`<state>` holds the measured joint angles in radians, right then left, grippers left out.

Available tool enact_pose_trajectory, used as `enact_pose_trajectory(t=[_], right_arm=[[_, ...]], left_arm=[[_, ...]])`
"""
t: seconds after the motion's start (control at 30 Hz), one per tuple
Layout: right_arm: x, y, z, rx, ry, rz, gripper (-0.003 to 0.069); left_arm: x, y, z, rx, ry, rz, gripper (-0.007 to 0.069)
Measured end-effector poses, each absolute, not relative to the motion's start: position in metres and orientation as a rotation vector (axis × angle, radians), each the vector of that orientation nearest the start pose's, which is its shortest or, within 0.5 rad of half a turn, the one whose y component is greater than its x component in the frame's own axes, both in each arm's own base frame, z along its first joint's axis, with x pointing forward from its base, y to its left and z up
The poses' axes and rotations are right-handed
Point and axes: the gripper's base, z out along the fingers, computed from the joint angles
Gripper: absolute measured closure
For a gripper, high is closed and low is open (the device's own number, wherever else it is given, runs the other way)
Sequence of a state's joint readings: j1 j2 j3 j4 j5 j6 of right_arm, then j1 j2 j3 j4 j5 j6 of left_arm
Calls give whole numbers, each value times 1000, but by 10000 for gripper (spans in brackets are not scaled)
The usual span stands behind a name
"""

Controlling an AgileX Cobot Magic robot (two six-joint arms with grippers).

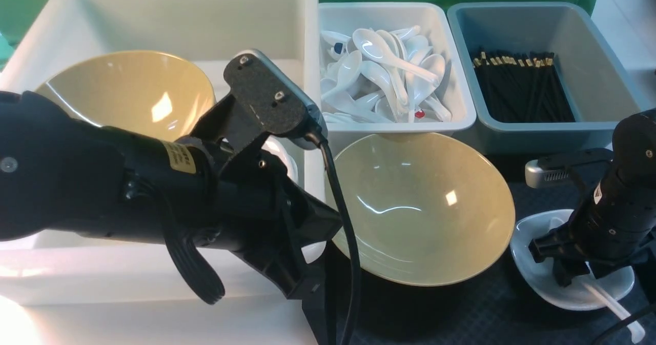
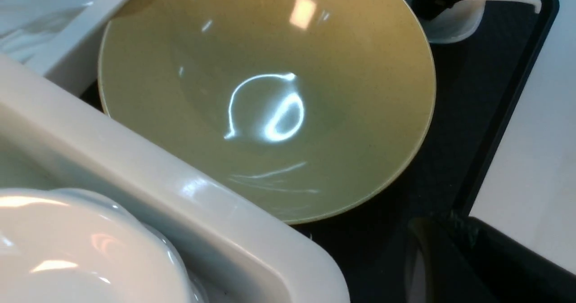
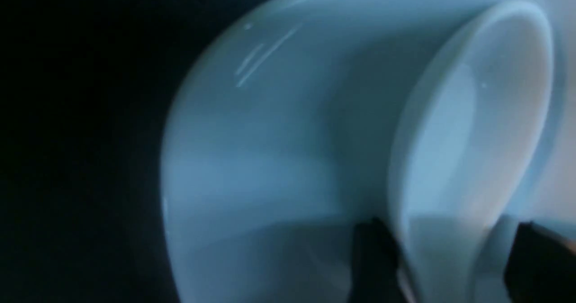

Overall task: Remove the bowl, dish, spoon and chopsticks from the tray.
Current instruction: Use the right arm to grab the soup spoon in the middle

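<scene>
In the front view, your left gripper point(image 1: 305, 283) is hanging closed by the white tub point(image 1: 307, 37), and the bowl point(image 1: 420, 206) is sitting tilted on the tray point(image 1: 461, 314). In the left wrist view, that bowl is filling most of the frame. In the right wrist view, your right gripper point(image 3: 450, 267) is standing with its fingers point(image 3: 373, 258) either side of the spoon point(image 3: 472, 136) in the dish point(image 3: 270, 159). It is not gripping yet.

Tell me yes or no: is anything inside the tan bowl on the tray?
No, the tan bowl on the black tray shows only a bare glossy inside.
</scene>
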<state>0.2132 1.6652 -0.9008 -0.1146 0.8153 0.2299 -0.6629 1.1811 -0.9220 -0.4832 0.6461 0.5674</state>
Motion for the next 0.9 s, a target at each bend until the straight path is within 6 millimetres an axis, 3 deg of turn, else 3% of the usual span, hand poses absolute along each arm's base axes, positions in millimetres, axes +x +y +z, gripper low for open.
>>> enact_pose_trajectory(t=[0.07, 0.37, 0.4, 0.43, 0.47, 0.53, 0.57, 0.6, 0.63, 0.67, 0.7, 0.73, 0.77, 0.9], right_arm=[[277, 52, 169, -101, 3044, -100, 371], [275, 52, 175, -222, 3063, -117, 400], [274, 51, 183, -237, 3048, -117, 433], [272, 51, 195, -249, 3016, -114, 513], [273, 50, 198, -257, 3008, -117, 536], [275, 50, 241, -289, 2863, -111, 613], [275, 50, 244, -291, 2853, -112, 618], [278, 50, 258, -297, 2809, -108, 623], [285, 52, 288, -314, 2722, -102, 627], [286, 52, 291, -317, 2712, -101, 627], [294, 54, 311, -325, 2648, -88, 627], [295, 54, 314, -326, 2641, -82, 628], [306, 59, 334, -336, 2591, -57, 629], [320, 62, 354, -314, 2583, -39, 628]], left_arm=[[177, -170, 319, 1069, 2082, -567, 640], [179, -170, 320, 1057, 2062, -559, 640], [179, -170, 320, 1057, 2061, -559, 640], [178, -169, 321, 1057, 2060, -561, 640], [178, -169, 322, 1059, 2059, -560, 640], [170, -162, 328, 1073, 2050, -554, 640], [169, -161, 329, 1074, 2048, -550, 640], [166, -158, 333, 1071, 2043, -550, 640], [160, -148, 340, 1048, 2040, -536, 640], [158, -145, 342, 1038, 2045, -536, 640], [154, -137, 347, 999, 2049, -529, 640], [154, -135, 348, 991, 2053, -523, 640], [150, -125, 352, 942, 2079, -510, 640], [151, -113, 349, 882, 2170, -475, 640]])
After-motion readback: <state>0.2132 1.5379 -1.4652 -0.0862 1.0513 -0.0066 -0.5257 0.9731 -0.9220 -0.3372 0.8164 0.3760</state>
